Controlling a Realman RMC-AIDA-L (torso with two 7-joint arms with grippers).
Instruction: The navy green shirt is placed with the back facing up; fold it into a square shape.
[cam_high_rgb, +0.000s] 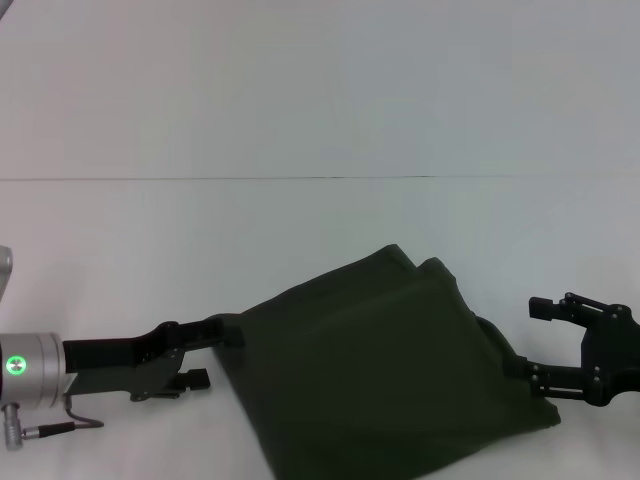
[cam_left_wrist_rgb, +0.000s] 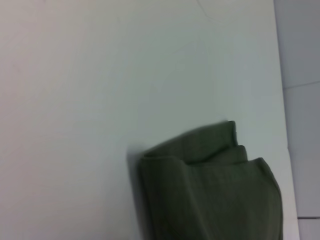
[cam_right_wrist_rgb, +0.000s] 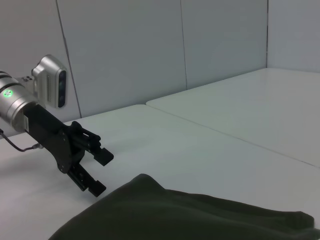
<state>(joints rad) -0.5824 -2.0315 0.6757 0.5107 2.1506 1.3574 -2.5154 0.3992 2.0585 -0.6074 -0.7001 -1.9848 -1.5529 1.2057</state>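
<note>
The work surface is a white table (cam_high_rgb: 200, 100) made of panels; a thin dark seam (cam_high_rgb: 250, 179) runs straight across it from side to side in the head view. In the right wrist view, a pale grey panelled wall (cam_right_wrist_rgb: 150, 45) with vertical joints stands behind the table's far edge

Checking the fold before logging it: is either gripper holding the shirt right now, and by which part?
Nothing is held. The left gripper is open beside the navy green shirt; the right gripper is open at its opposite edge.
</note>
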